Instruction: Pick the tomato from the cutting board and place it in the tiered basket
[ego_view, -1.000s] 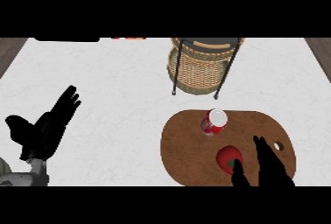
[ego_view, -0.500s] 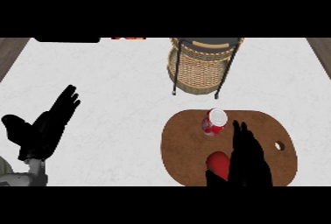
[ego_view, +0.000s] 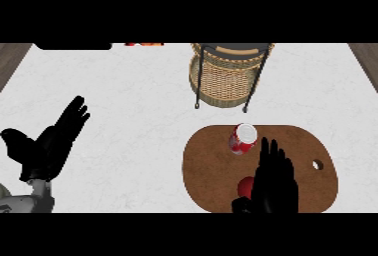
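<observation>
Found nearest, at lower right: right hand (ego_view: 275, 182) over the near half of the board (ego_view: 210, 162), palm down, fingers straight, close together and pointing away, closed round nothing. Thumb low on the left side, just beside the tomato.

Found under that hand's left edge: tomato (ego_view: 246, 186), red, lying on the board, largely hidden; only its left side showing. Cannot tell whether palm and tomato touch.

Found at lower left, well apart from the board: left hand (ego_view: 48, 145), resting, fingers straight and up, thumb spread to the left, holding nothing.

Noted of the board: brown, oval, flat on the pale surface (ego_view: 125, 100), with a small hole (ego_view: 317, 164) near its right edge.

Noted farther along the board, just beyond the right fingertips: red can (ego_view: 243, 138) with white top, apart from the tomato.

Found beyond the board, on the surface: basket (ego_view: 227, 75), woven, round, set in a dark wire frame on thin legs, near the board's far edge but not touching it.

Noted at the far edge, upper left: a dark shape and something orange-red beside it, both too cut off to identify.
</observation>
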